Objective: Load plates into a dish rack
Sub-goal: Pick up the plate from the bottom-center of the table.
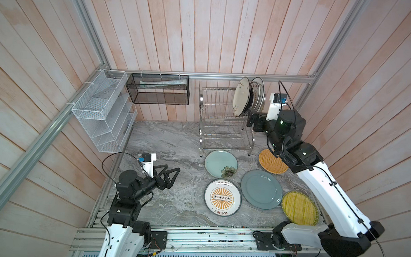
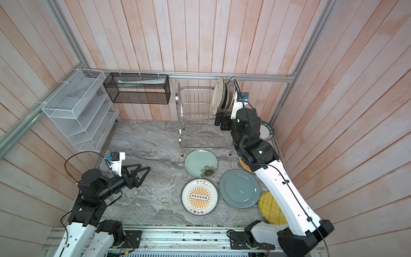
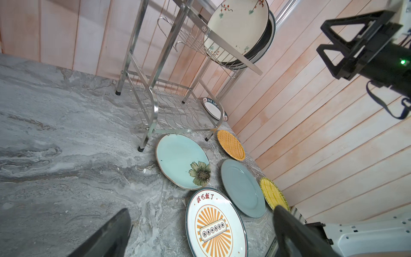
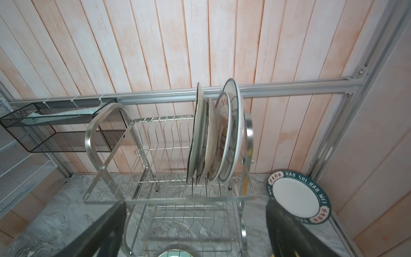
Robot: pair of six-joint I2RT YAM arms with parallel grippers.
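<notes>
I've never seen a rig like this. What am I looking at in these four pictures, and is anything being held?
Two robot arms work at a marble table. Two pictures look down from overhead; the other two come from cameras on each arm's wrist. The left end effector and right end effector are open, holding nothing. Several plates stand in the steel dish rack; six more lie on the table: flowered green, sunburst, grey-blue, orange woven, yellow woven, and a blue-rimmed white one beside the rack.
</notes>
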